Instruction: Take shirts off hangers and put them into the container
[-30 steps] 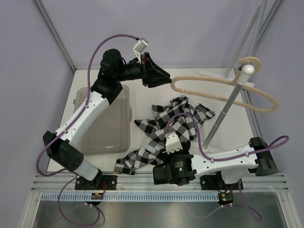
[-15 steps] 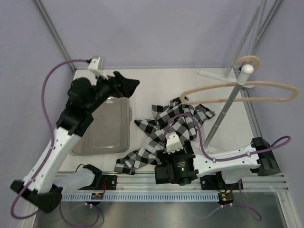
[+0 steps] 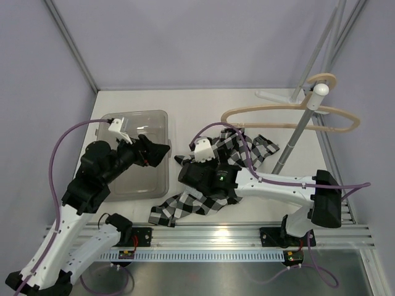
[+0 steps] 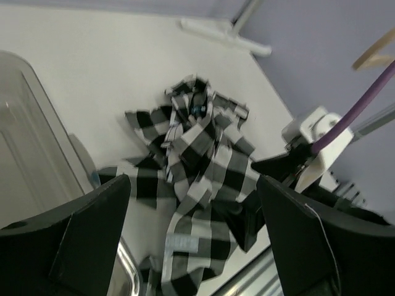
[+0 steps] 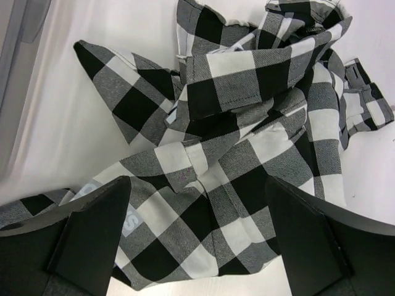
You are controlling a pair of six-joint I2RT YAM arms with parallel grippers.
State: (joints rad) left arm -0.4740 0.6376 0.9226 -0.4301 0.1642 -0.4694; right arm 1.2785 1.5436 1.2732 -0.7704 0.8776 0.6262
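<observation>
Bright even light, soft shadows, L wrist cam blurry, R wrist sharp

— How much of the shirt (image 3: pixel 176 209) can't be seen?
— From above, the right arm (image 3: pixel 271 184) covers its middle.
— And left of it?
— The left arm (image 3: pixel 92 179) hides part of the tub (image 3: pixel 154 120). The left wrist view is blurred, and its edge cuts off the hanger (image 4: pixel 375 52).

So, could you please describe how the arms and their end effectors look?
The left arm and right arm have white links and black joint housings, each trailed by a purple cable. A white camera block tops each wrist. The left end effector and right end effector have broad black fingers.
</observation>
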